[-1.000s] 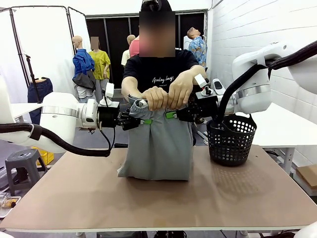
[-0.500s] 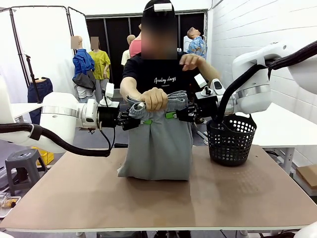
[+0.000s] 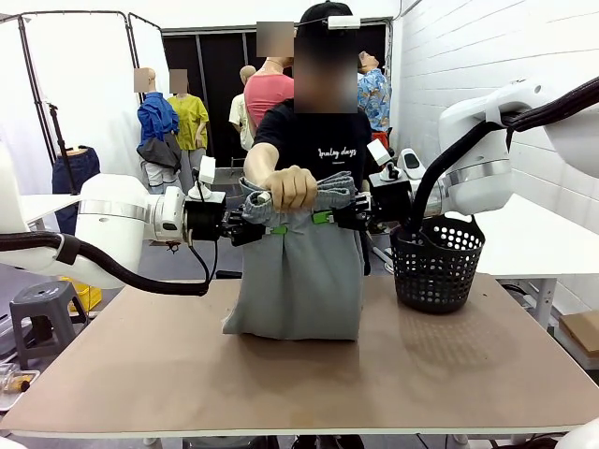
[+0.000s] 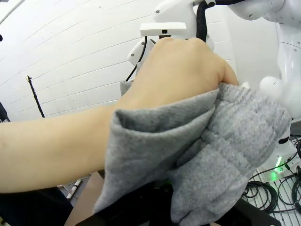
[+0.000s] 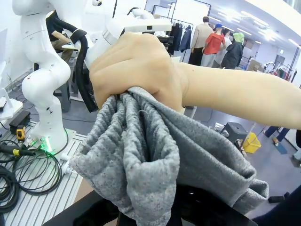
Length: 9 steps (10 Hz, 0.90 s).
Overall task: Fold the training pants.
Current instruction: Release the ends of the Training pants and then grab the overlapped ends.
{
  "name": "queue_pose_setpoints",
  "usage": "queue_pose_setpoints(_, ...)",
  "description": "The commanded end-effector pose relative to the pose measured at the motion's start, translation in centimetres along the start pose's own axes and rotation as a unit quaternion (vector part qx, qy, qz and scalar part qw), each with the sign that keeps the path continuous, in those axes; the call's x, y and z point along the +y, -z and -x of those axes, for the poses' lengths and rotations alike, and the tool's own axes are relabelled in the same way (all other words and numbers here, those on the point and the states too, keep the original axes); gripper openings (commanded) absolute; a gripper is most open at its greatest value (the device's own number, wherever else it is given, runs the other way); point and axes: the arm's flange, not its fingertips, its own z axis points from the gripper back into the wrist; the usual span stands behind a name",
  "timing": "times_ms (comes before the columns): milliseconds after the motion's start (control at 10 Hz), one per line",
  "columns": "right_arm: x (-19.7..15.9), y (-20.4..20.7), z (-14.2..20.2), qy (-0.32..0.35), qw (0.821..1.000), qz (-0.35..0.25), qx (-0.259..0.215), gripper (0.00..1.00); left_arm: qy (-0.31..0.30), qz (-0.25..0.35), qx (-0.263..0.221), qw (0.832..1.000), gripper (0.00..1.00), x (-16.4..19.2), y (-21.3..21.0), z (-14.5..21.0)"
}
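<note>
The light grey training pants [image 3: 299,281] hang folded over the brown table [image 3: 281,374], their lower edge resting on it. My left gripper [image 3: 273,228] is shut on the cloth's left upper edge, and my right gripper [image 3: 323,217] is shut on its right upper edge. Between the two, a person's hand [image 3: 292,187] grips the bunched waistband. In the left wrist view that hand [image 4: 178,70] clutches the grey cloth [image 4: 225,141], which covers my fingers. The right wrist view has the same hand [image 5: 136,66] on the gathered waistband [image 5: 141,155], again hiding the fingers.
A black perforated basket [image 3: 436,267] stands on the table at the right, close to my right arm. The person stands at the far edge behind the pants. A grey stool [image 3: 37,309] sits off the table's left side.
The person has taken one hand off the waistband and shifted sideways; the other hand still grips it. Both grippers and the pants have stayed in place.
</note>
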Motion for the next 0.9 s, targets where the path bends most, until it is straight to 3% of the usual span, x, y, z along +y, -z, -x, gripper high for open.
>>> queue_pose_setpoints(0, 0.16, 0.02, 0.05, 0.0, 1.0, -0.003, -0.004, 0.0, 0.005, 0.001, -0.003, 1.0, 0.0, 0.11, -0.01, -0.45)
queue_pose_setpoints(800, 0.16, 0.02, 0.05, 0.0, 1.0, -0.003, -0.004, 0.0, 0.005, 0.001, -0.003, 1.0, 0.0, 0.11, -0.01, -0.45)
